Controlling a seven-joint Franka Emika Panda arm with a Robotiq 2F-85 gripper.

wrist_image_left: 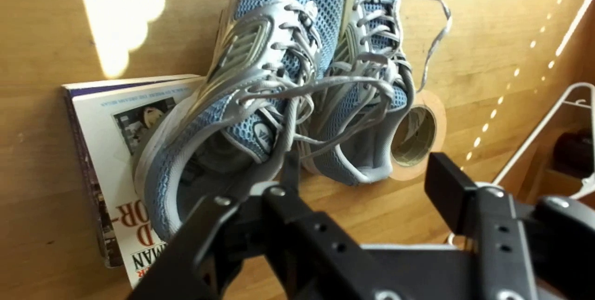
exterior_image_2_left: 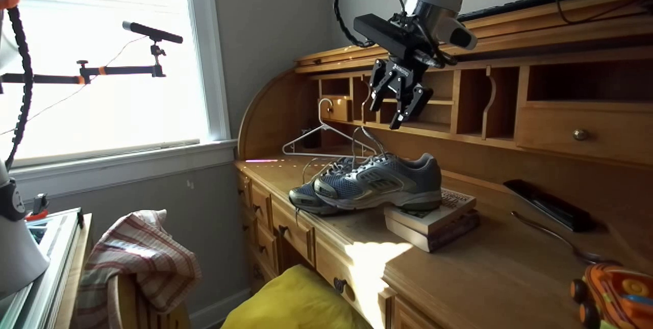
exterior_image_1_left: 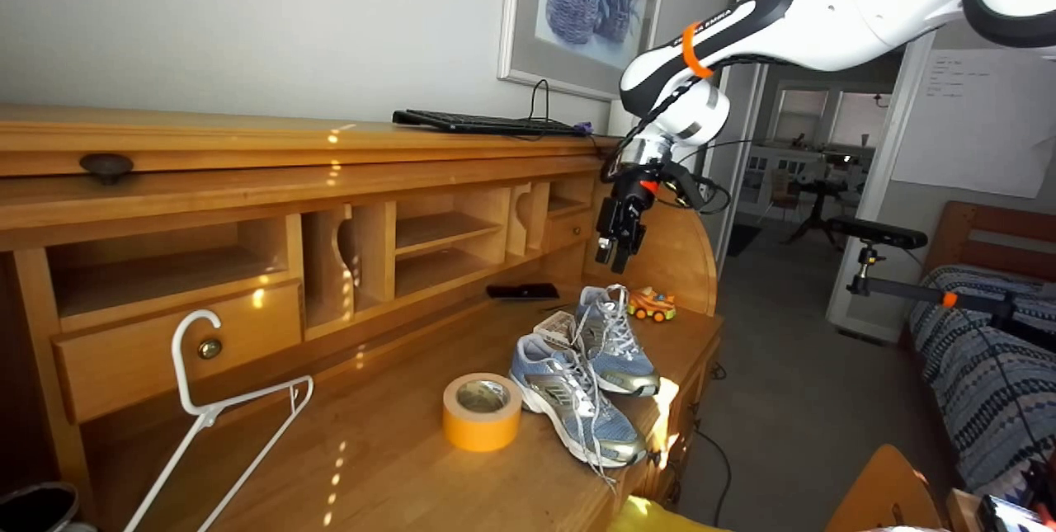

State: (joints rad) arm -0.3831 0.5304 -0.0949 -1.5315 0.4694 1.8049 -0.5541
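Jaws: released, standing apart. Your gripper (exterior_image_2_left: 386,115) points down above the propped shoe (wrist_image_left: 251,76) and its mate (exterior_image_1_left: 573,404), clear of both in both exterior views.

Propped shoe: blue mesh, silver trim; heel raised on two stacked books (exterior_image_2_left: 433,224), toe by the front edge of the desk (exterior_image_1_left: 388,466).

Its mate: same pattern, alongside; you see loose laces (wrist_image_left: 325,83) looping across the pair.

Tape roll (exterior_image_1_left: 483,425): orange-yellow, hole facing up, just beside the mate's heel.

Hanger (exterior_image_1_left: 206,415): white plastic, beyond the tape roll from the shoes.

Toy car (exterior_image_1_left: 652,303): orange, on the desk at the opposite end from the hanger.

Black object (exterior_image_2_left: 551,205): long, near the pigeonholes; you cannot tell what it is.

Metal utensil (exterior_image_2_left: 586,256): between the black object and the toy car; spoon or fork, you cannot tell.

Keyboard (exterior_image_1_left: 487,123): black, on the desk's upper ledge.

Striped cloth (exterior_image_2_left: 143,250): draped over a wooden chair (exterior_image_2_left: 120,298).
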